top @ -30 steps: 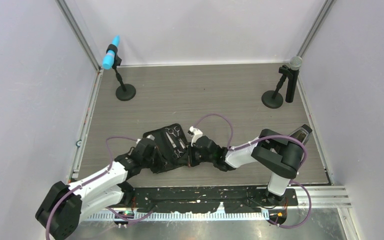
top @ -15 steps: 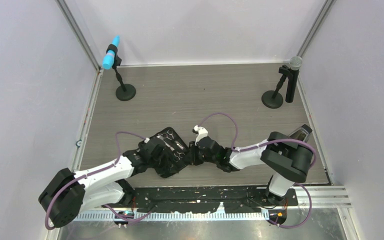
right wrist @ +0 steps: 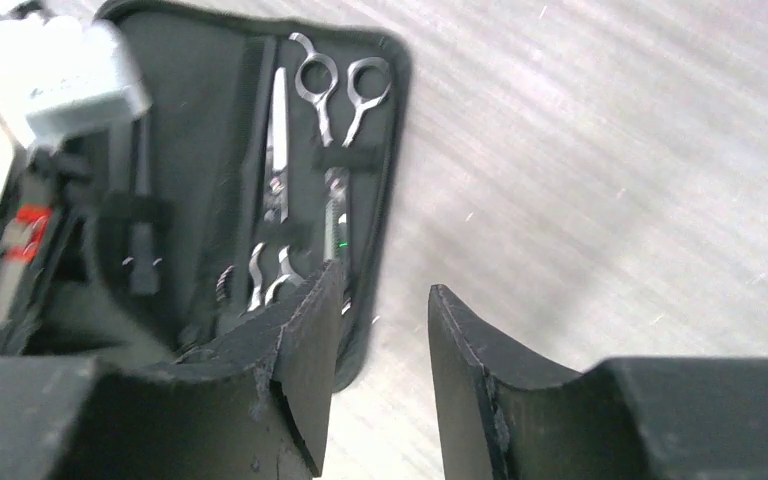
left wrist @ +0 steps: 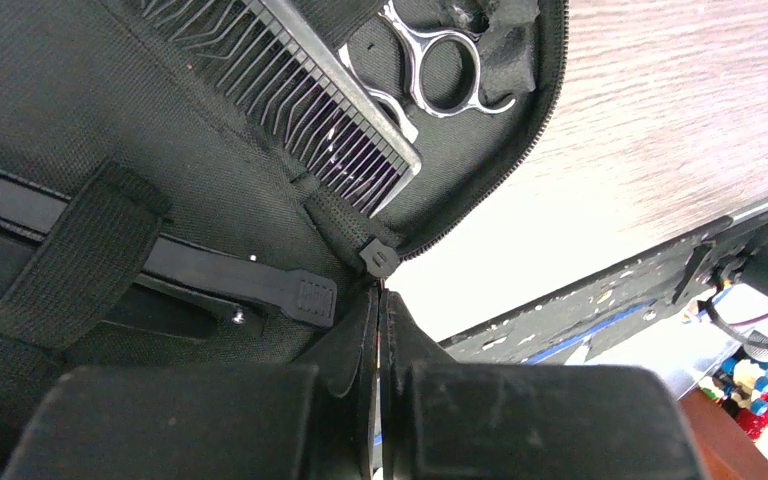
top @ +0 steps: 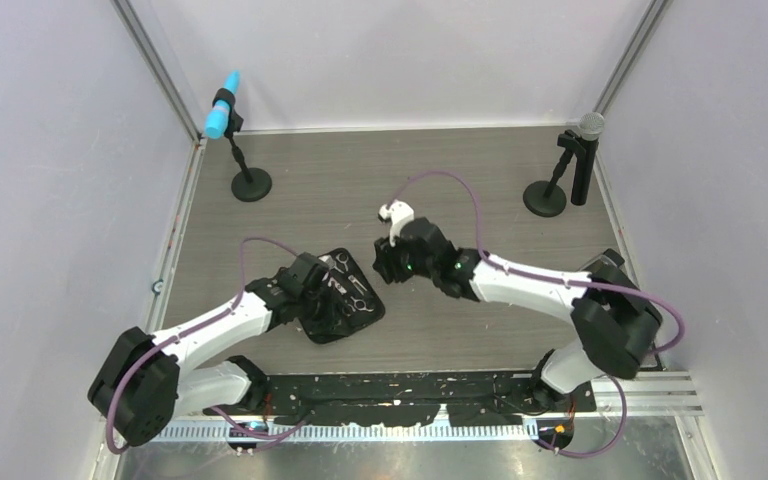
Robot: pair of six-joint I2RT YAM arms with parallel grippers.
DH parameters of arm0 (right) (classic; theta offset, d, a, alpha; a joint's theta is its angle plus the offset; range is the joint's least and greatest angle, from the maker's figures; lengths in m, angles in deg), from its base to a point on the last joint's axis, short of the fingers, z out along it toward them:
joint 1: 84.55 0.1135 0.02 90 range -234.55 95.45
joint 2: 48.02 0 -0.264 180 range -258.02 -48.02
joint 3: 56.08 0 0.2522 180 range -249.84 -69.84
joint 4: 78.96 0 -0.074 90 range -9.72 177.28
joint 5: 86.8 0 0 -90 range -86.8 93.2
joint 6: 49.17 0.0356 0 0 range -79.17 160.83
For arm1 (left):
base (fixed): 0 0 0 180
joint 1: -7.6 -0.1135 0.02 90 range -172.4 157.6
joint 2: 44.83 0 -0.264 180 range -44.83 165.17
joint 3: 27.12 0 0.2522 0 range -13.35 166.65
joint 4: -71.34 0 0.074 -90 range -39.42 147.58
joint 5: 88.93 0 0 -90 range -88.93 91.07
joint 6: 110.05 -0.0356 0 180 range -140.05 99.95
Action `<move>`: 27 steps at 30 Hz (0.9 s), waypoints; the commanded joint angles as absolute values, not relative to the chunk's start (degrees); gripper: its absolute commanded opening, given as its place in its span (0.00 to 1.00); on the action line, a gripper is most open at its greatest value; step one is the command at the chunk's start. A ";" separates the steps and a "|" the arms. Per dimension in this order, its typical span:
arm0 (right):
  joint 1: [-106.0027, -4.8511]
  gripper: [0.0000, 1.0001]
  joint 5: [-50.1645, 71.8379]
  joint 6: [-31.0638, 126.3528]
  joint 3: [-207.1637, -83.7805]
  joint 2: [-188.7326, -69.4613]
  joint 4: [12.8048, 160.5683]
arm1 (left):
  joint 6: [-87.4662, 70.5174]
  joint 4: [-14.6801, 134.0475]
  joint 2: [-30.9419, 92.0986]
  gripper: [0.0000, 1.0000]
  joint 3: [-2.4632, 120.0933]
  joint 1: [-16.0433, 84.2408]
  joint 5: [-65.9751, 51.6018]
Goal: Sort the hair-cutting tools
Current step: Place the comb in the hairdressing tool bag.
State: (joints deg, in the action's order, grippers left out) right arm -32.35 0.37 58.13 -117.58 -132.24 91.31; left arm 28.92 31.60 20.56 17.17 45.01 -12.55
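Since a second ago the right gripper (top: pixel 385 268) has drawn away from the zip case (top: pixel 345 325) toward the far side of the surface (top: pixel 410 190), and its jaws have gone from closed to partly apart. The case has shifted only slightly along with the left gripper (top: pixel 315 292).

From the right wrist, the jaws stand narrowly apart with the case's edge and bare surface between them. The open case lies to their left, and two silver scissors (right wrist: pixel 332 120) sit strapped inside, head to tail, just beyond one fingertip.

From the left wrist, the left jaws are pressed fully together at the case's zip edge, just below the zip pull (left wrist: pixel 378 258). Whether they pinch fabric cannot be told. Above them in the case lie the grey comb (left wrist: pixel 290 100), a slim black clip (left wrist: pixel 260 285) under a strap, and scissor rings.
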 commanded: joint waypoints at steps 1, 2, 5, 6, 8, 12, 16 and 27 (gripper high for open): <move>-34.66 0.46 7.03 42.22 -130.58 -139.73 81.18 | 26.27 30.07 17.17 0.00 14.89 44.85 -14.83; -34.77 0.48 7.75 41.70 -132.60 -143.15 79.03 | 26.53 30.37 16.99 0.00 14.20 44.80 -14.94; -34.81 0.49 10.00 38.09 -142.22 -149.80 76.15 | 27.22 32.18 17.18 0.00 12.62 44.85 -15.71; -34.81 0.50 10.59 37.70 -143.60 -152.74 75.27 | 27.35 32.64 17.43 0.00 12.36 44.82 -15.93; -34.81 0.50 11.10 36.99 -149.61 -156.90 73.55 | 27.41 33.24 18.11 0.00 12.20 44.85 -16.42; -34.85 0.50 12.24 36.12 -155.44 -163.58 71.04 | 27.41 34.48 19.11 0.00 12.13 44.83 -17.66; -35.27 0.46 10.33 36.70 -156.83 -166.93 71.61 | 27.32 34.88 19.09 0.00 11.83 44.83 -18.01; -39.49 0.05 8.54 41.53 -149.40 -164.08 78.33 | 27.17 34.10 17.83 0.00 12.51 44.84 -18.26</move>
State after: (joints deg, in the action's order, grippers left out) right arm -37.35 11.14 39.77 -152.86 -167.96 74.38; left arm 27.67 33.88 18.96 11.95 44.96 -16.36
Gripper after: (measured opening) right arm 0.063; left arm 0.009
